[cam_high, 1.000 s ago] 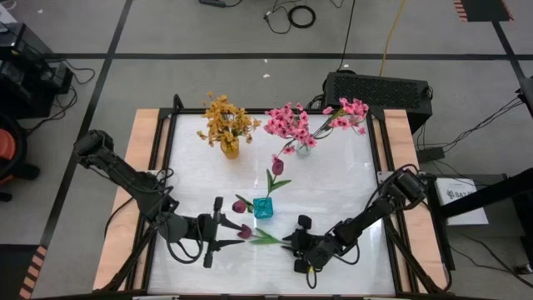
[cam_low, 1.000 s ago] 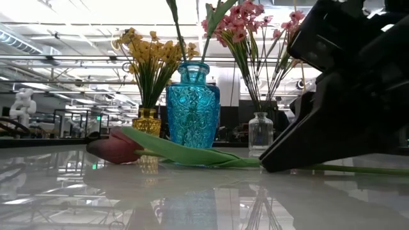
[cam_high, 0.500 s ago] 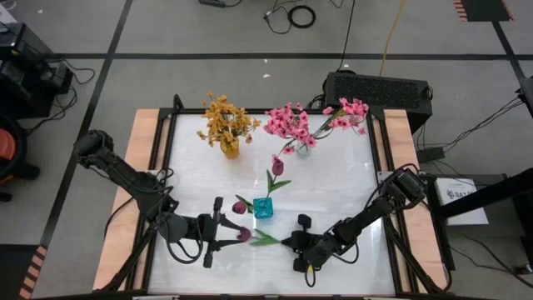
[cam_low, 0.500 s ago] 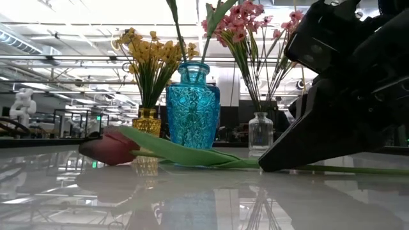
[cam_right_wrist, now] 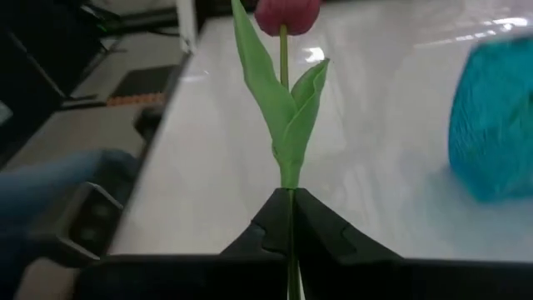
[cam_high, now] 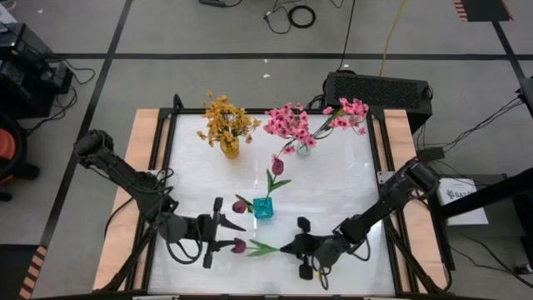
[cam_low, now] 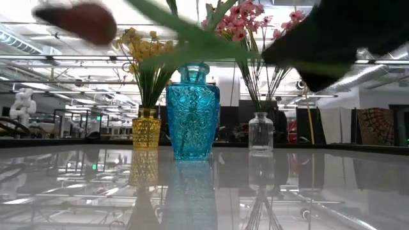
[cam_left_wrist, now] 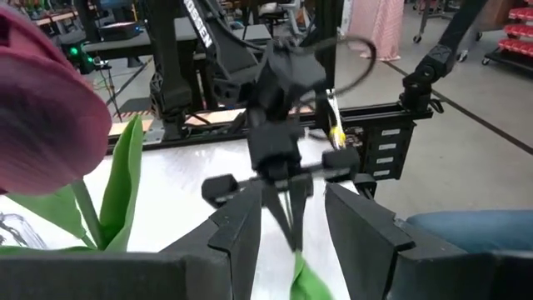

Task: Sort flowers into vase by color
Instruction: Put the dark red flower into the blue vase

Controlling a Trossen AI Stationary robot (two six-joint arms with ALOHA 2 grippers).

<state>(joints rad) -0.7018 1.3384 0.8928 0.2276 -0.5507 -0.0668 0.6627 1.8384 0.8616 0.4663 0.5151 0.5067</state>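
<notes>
Currently, item one: maroon tulip (cam_high: 240, 245), held off the tabletop (cam_high: 333, 187) by the right gripper (cam_high: 293, 247), whose jaws are pinched fully shut on the lower stem. Bud points toward the left arm; two green leaves spread midway along the stem.

Item two: left gripper (cam_high: 226, 236), waiting just beside the bud, jaws part open, holding nothing.

Item three: blue vase (cam_high: 263, 207), near the front centre, already carrying two maroon tulips.

Item four: yellow vase (cam_high: 230, 150) with yellow flowers, at the back.

Item five: clear vase (cam_high: 303, 148) with pink flowers, at the back, beside the yellow one.

Risks: the thin stem may twist or slip in the narrow pinch, since the bud's weight hangs far out. The blue vase mouth is small and partly filled; a drooping stem end could miss it, or catch the standing tulips and tip the vase. The bud may also brush the left gripper.
</notes>
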